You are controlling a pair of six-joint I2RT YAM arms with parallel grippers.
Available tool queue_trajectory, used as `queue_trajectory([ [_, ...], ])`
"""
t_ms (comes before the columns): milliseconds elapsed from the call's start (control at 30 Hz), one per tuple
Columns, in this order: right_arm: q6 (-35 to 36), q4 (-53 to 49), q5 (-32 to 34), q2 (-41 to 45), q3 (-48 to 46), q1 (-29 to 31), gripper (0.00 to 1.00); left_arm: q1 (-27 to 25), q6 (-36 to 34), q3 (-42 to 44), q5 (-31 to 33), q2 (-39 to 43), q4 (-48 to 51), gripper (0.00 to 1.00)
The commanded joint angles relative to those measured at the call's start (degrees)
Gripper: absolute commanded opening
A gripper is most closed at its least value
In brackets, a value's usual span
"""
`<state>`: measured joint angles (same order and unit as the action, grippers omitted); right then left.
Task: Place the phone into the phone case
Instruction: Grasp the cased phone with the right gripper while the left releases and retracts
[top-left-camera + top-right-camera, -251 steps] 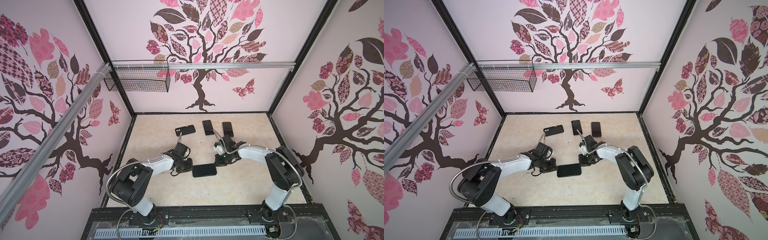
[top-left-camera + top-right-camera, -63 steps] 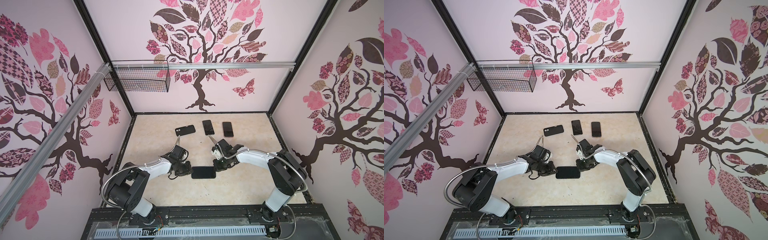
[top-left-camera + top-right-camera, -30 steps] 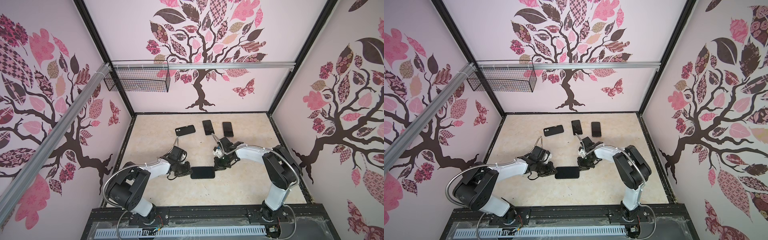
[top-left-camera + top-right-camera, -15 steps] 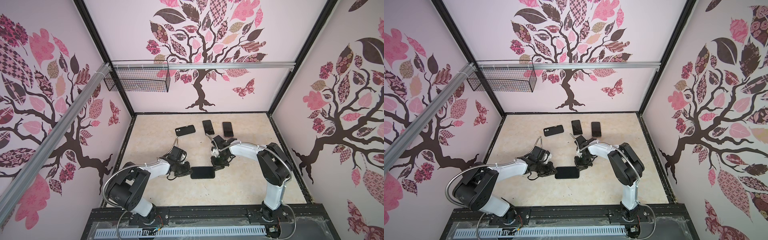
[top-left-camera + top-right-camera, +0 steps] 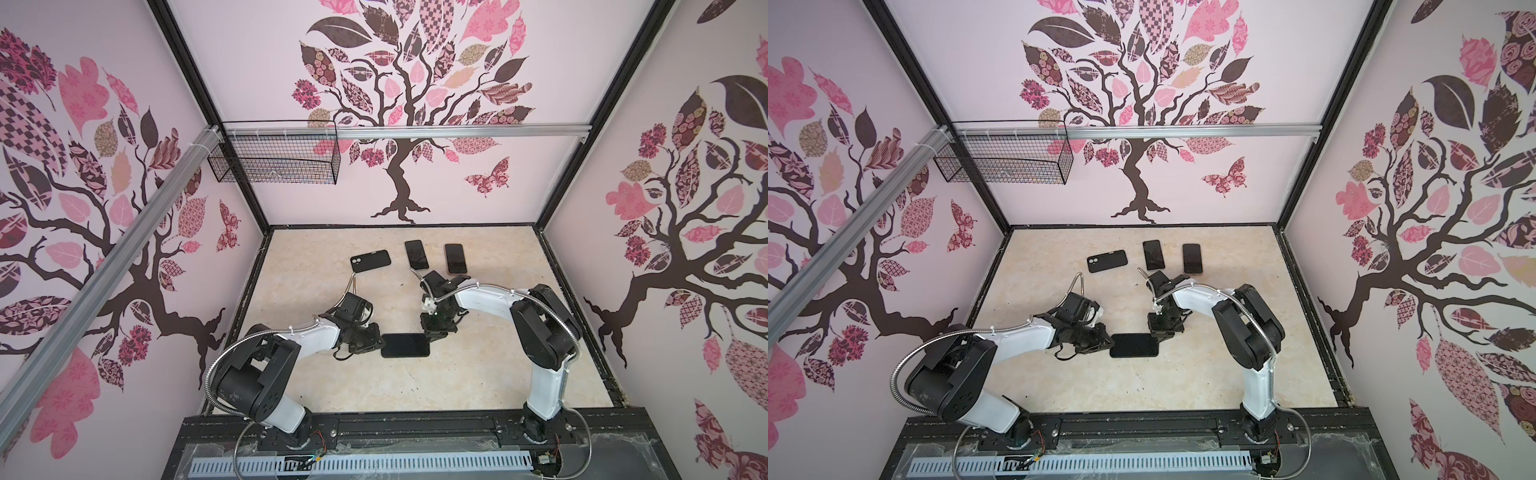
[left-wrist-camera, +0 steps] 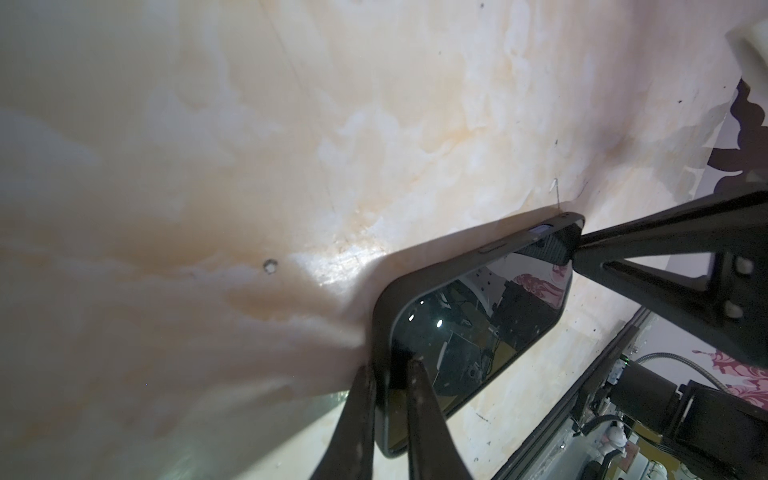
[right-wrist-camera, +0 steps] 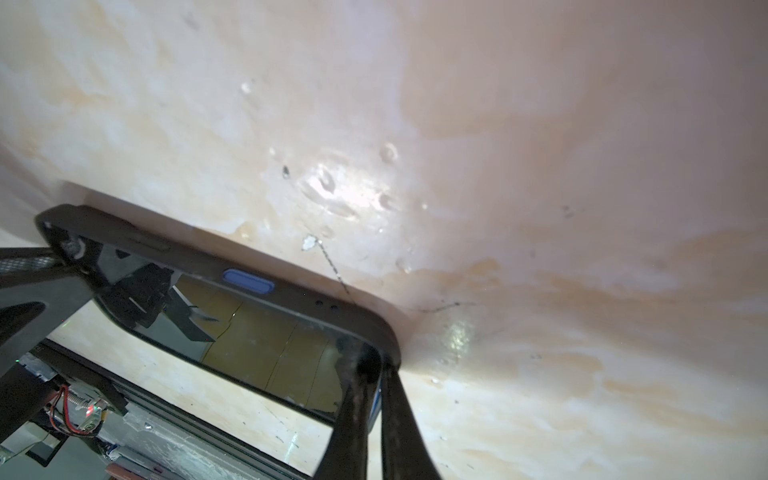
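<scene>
A phone (image 5: pixel 405 345) (image 5: pixel 1134 345) lies screen up in the middle of the floor, set inside a black phone case (image 6: pixel 380 316) whose rim (image 7: pixel 291 297) carries a blue side button. My left gripper (image 5: pixel 380 343) (image 6: pixel 390 374) is shut on the left end, one finger on the glass and one outside the case rim. My right gripper (image 5: pixel 430 336) (image 7: pixel 376 365) is shut, its tips pressing on the far right corner of the cased phone (image 6: pixel 478 324).
At the back of the floor lie a black case, back up, with camera holes (image 5: pixel 370 261) (image 5: pixel 1106 261) and two more dark phones (image 5: pixel 417 254) (image 5: pixel 456 258). A wire basket (image 5: pixel 274 162) hangs on the back rail. Walls enclose three sides.
The right arm's elbow has swung a little, and its gripper has stayed at the phone's far right corner. The phone and my left gripper have hardly moved.
</scene>
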<state>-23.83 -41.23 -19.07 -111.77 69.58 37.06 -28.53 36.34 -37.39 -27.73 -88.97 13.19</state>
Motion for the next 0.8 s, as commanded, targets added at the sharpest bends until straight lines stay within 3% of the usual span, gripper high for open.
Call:
queue_trajectory([
  [0, 1.10, 22.18, 11.55, -18.76, -7.79, 8.40, 0.11, -2.50, 0.43, 1.92, 2.07, -3.33, -2.19, 0.14],
  [200, 3.62, 14.35, 19.14, -11.58, -6.88, 8.38, 0.18, -2.58, -0.05, 0.66, 7.07, -0.84, 2.22, 0.14],
  [433, 7.42, 7.63, 20.05, -3.82, -4.24, 8.41, 0.29, -2.56, 0.44, 0.46, 9.75, 1.48, 4.19, 0.14],
  [533, 9.54, 5.40, 18.71, 0.35, -2.38, 8.34, 0.38, -2.49, 1.00, 0.86, 11.53, 3.72, 5.02, 0.16],
  [767, 20.23, 4.38, 15.29, 9.55, 0.90, 8.22, 0.71, -0.46, 1.85, 2.02, 15.27, 12.12, 8.58, 0.20],
])
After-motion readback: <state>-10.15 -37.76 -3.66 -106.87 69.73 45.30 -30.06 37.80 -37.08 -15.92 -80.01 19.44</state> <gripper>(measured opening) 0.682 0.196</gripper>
